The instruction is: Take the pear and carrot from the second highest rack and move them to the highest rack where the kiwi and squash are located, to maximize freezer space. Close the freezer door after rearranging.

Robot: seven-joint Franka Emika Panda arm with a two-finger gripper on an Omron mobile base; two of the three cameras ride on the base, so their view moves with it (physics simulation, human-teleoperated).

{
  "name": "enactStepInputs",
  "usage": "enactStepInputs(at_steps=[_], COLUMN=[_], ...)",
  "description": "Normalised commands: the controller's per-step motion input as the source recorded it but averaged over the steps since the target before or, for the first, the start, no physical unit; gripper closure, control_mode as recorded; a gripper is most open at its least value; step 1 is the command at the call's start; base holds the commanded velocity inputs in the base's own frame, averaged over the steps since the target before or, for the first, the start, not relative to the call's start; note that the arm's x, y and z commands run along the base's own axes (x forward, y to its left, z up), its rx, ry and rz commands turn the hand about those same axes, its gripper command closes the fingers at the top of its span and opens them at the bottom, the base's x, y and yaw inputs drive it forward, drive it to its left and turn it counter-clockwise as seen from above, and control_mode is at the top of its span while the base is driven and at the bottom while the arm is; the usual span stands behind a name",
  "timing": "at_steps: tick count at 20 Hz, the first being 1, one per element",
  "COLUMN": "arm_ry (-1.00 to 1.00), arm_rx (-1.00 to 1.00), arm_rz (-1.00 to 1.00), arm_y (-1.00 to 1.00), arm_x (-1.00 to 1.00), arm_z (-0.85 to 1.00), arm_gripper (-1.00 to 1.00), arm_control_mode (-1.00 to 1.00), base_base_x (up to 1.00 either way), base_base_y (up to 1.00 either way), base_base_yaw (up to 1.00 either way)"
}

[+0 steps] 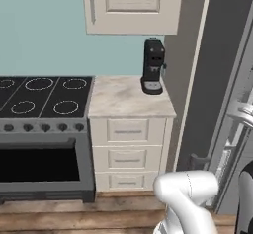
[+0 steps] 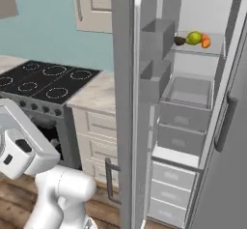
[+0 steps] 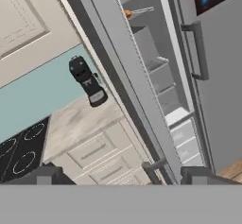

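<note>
Fingers (image 3: 123, 176) spread wide, holding nothing, well short of the open freezer door's (image 2: 129, 126) edge; pear (image 2: 194, 37), probably, high inside.

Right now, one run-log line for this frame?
pincer: open, empty, away from freezer | freezer door: open | produce: clustered on one upper rack | coffee machine: on counter | stage: approach

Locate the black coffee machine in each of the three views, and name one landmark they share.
Left base view: coffee machine at the counter's back right corner, beside the dark freezer side.
Right base view: not in this picture.
Hand view: upper left of centre, tilted, on the counter.
Shared landmark: the stove.
</note>
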Motion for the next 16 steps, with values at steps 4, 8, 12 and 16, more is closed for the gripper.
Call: enactStepInputs(at_steps=[4, 8, 12, 16], arm_ry=[0.0, 0.0, 0.0, 0.0], arm_rx=[0.0, 0.0, 0.0, 0.0], arm_rz=[0.0, 0.0, 0.0, 0.0], arm_y=[0.0, 0.0, 0.0, 0.0], arm_x=[0.0, 0.0, 0.0, 0.0], arm_z=[0.0, 0.0, 0.0, 0.0], arm_gripper=[-1.0, -1.0, -1.0, -1.0], arm_control_mode=[1.0, 1.0, 1.0, 1.0], base_base_x=[0.7, 0.55, -0.13, -0.12], base_base_y=[0.56, 0.67, 0.69, 0.78], base_base_yaw=[-0.64, -0.78, -0.65, -0.53])
